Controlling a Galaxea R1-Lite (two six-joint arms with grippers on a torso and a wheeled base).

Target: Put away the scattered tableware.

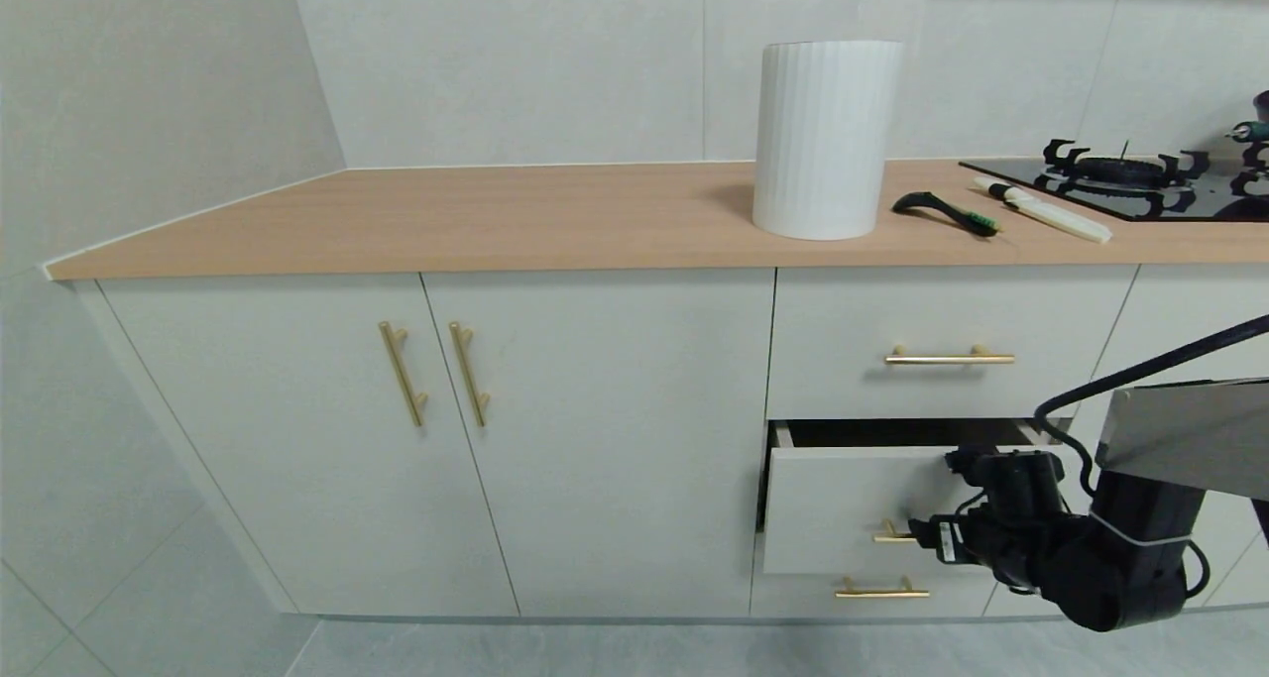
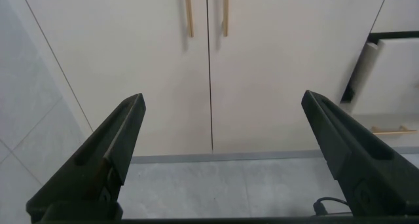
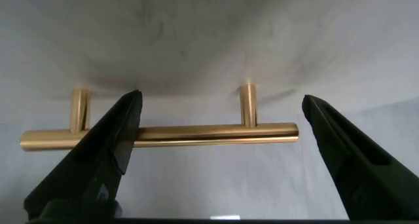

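Note:
A black and green utensil (image 1: 947, 211) and a white knife (image 1: 1046, 211) lie on the wooden countertop (image 1: 496, 216), right of a tall white ribbed container (image 1: 823, 137). Below them the middle drawer (image 1: 843, 504) stands pulled out a little. My right gripper (image 1: 937, 536) is at that drawer's front, by its gold handle (image 1: 890, 535). In the right wrist view the gripper (image 3: 220, 101) is open, with the gold handle (image 3: 196, 133) lying across between its fingers. My left gripper (image 2: 222, 98) is open and holds nothing, low in front of the cabinet doors (image 2: 209, 67).
A black gas hob (image 1: 1130, 176) sits at the counter's right end. A closed drawer (image 1: 950, 358) is above the open one, and another handle (image 1: 880, 591) is below it. Two cabinet doors with gold handles (image 1: 436, 372) are to the left. The floor is grey tile (image 2: 216, 185).

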